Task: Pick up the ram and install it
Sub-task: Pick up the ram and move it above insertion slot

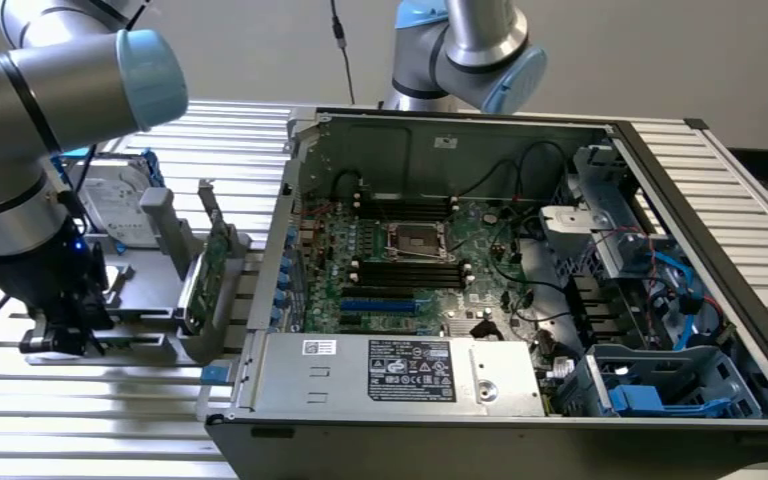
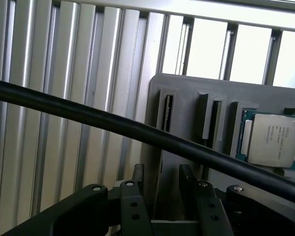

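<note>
Pick-up stage: the open, empty hand (image 2: 162,179) hovers above the grey holder (image 2: 187,86). The ram (image 2: 168,114) probably sits in its slot, so gripping means straddling it.

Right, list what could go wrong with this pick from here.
1. The black cable crosses in front of the open hand and the grey holder; it might snag on the slot walls.
2. The processor chip lies beside the slots; a misaligned approach could strike it.
3. In the case, black wires loop near the memory slots and may foul insertion.
</note>
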`<state>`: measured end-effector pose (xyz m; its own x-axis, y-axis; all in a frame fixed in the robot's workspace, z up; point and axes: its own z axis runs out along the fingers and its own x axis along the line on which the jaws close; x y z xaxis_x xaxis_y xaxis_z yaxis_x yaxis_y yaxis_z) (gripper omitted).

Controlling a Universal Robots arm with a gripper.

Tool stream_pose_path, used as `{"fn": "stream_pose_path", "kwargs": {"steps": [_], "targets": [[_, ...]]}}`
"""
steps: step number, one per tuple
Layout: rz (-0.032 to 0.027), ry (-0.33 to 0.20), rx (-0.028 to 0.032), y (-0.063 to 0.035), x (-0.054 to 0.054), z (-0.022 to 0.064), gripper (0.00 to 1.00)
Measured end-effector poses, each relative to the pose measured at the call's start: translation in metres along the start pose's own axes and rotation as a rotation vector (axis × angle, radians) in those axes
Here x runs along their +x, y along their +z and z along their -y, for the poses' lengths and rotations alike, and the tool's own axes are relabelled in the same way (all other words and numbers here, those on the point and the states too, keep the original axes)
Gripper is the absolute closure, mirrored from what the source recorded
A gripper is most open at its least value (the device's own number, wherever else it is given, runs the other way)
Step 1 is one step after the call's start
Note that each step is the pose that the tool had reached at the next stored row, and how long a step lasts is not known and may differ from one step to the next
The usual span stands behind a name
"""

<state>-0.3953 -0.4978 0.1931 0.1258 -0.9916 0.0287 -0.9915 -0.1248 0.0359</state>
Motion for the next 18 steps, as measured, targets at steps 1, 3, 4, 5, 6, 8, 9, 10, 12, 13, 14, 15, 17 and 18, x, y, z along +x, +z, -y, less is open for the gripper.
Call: {"fn": "stream_pose_path", "kwargs": {"steps": [1,3,4,5,6,8,9,10,12,13,14,15,17,18], "targets": [[0.0005,0.0,0.0002,0.0004,0.0,0.0001,0.58],[0.0013,0.0,0.0001,0.0005,0.0,0.0003,0.6],[0.0016,0.0,0.0002,0.0006,0.0,0.0003,0.6],[0.0017,0.0,0.0003,0.0006,0.0,0.0004,0.66],[0.0018,0.001,0.0004,0.0007,0.0,0.0004,0.66],[0.0019,0.002,0.0004,0.0007,0.0,0.0004,0.73],[0.0019,0.003,0.0003,0.0007,0.0,0.0005,0.73],[0.0019,0.004,0.0003,0.0007,0.0,0.0004,0.73],[0.0021,0.007,0.0003,0.0007,0.0,0.0005,0.73],[0.0021,0.008,0.0002,0.0007,0.0001,0.0005,0.73],[0.0022,0.009,0.0002,0.0007,0.0001,0.0005,0.73],[0.002,0.011,0.0001,0.0007,0.0001,0.0005,0.75],[0.0024,0.013,0.0001,0.0007,0.0,0.0006,0.82],[0.0023,0.014,0.0,0.0007,0.0001,0.0005,0.84]]}}
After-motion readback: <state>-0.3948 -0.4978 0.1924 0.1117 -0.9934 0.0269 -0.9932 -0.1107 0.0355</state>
